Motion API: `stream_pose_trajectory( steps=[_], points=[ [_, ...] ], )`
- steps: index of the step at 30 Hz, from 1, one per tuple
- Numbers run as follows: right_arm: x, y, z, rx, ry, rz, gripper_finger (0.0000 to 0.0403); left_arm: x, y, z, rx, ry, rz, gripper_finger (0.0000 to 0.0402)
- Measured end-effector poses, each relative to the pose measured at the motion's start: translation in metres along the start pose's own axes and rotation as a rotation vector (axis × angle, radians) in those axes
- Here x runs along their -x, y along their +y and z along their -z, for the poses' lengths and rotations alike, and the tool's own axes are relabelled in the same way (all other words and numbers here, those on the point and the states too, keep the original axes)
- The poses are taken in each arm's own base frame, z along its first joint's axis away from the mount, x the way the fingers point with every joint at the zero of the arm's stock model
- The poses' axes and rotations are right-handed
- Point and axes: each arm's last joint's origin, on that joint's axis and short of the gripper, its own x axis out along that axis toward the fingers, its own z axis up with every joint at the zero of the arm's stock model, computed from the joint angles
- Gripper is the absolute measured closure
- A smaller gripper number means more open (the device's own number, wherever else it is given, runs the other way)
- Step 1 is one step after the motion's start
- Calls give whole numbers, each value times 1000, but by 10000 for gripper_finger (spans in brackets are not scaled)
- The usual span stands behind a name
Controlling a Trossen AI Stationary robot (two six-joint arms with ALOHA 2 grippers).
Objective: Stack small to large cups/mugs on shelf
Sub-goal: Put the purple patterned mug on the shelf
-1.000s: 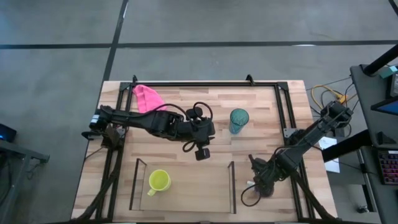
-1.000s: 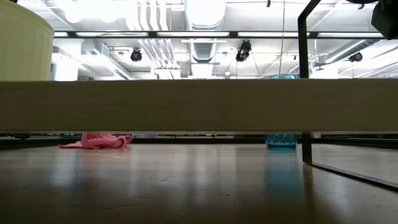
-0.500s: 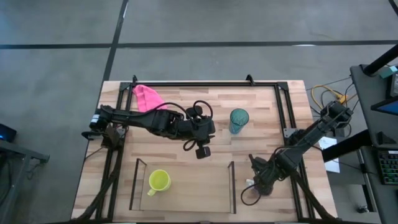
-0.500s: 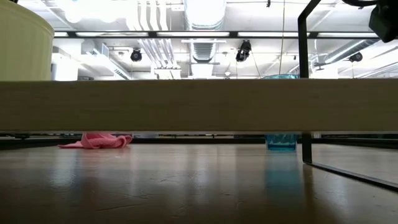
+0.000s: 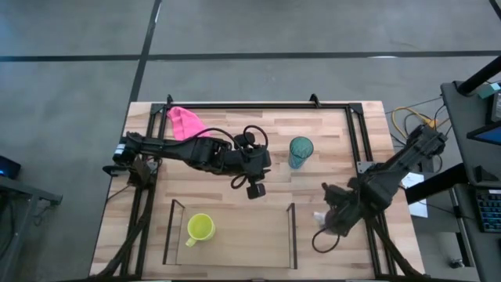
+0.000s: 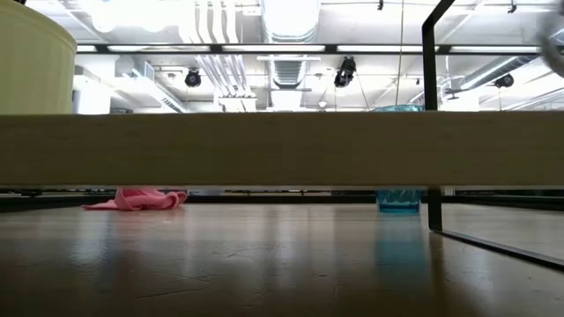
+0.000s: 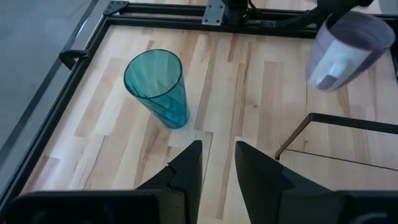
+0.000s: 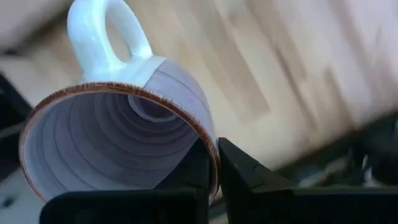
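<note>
The purple ceramic mug with a white handle (image 8: 118, 149) hangs tilted in the right gripper (image 8: 214, 165), whose fingers pinch its rim, just outside the dark-sided, wood-based shelf (image 5: 291, 235). Only the small yellow mug (image 5: 200, 228) stands inside. Beyond the left gripper's (image 7: 217, 158) slightly parted fingers, the empty translucent teal tumbler (image 7: 157, 87) waits.

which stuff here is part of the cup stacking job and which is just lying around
Part of the job:
- yellow mug, already in the shelf
- purple mug, held by the right gripper
- teal tumbler, standing on the table
- left gripper, open near the tumbler

Just lying about:
- pink cloth
- black rail frame
</note>
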Motion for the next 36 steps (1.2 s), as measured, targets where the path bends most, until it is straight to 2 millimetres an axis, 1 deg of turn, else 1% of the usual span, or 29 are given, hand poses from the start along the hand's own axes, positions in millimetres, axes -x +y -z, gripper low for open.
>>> stream_pose_trajectory(
  steps=[3, 6, 8, 12, 20, 23, 27, 31, 34, 36],
  points=[
    [23, 0, -6, 26, -125, -55, 390, 0, 0, -1, 6, -15, 5, 320],
    [42, -5, -12, 57, -201, -79, 390, 0, -2, -3, 13, -24, 57, 320],
    [52, -7, -17, 76, -255, -98, 390, 0, -3, -4, 12, -26, 91, 320],
    [66, -12, -28, 121, -345, -83, 390, 0, -3, -4, 12, -21, 92, 320],
    [76, -24, -53, 177, -447, 2, 390, 3, -2, -6, 21, -37, 75, 320],
    [81, -25, -61, 194, -486, -12, 390, 3, -2, -6, 22, -39, 58, 320],
    [90, -16, -72, 265, -601, -100, 390, 3, 0, -4, 15, -20, 17, 320],
    [97, -4, -82, 330, -706, -198, 390, 7, 5, 3, 44, 51, -80, 320],
    [94, 2, -88, 351, -698, -230, 390, 16, 13, 12, 77, 123, -163, 320],
    [88, 7, -93, 354, -683, -232, 390, 25, 19, 16, 107, 147, -213, 320]
  ],
)
